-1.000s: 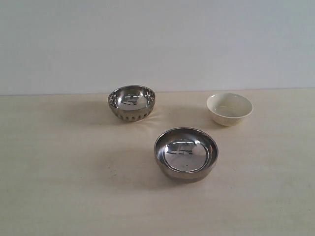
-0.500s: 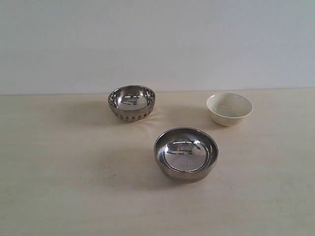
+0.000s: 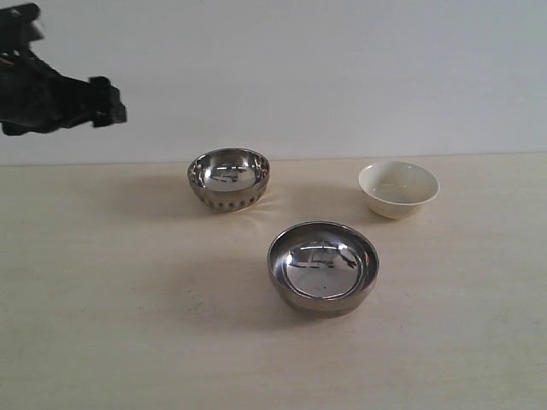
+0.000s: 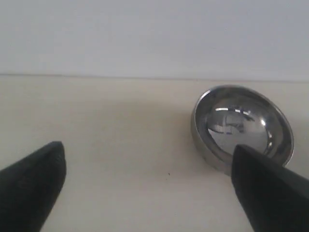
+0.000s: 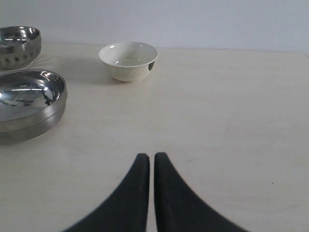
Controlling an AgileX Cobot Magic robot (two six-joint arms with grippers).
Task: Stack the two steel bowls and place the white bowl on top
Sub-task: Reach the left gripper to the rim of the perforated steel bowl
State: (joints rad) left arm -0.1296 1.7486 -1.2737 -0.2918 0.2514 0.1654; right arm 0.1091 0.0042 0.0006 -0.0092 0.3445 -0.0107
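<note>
3 bowls are seen apart on the worktop [image 3: 102, 342]: the wide bowl [image 3: 323, 266] centrally, the ribbed bowl [image 3: 228, 178] farther back on the left, the white bowl [image 3: 398, 189] on the right. The ribbed bowl is judged nearest the left pincer [image 4: 145, 150], spread empty, raised well to its left. The right pincer [image 5: 151, 159] is clenched on nothing.

Pale wooden table [image 3: 102, 342], plain white wall [image 3: 342, 68]
</note>
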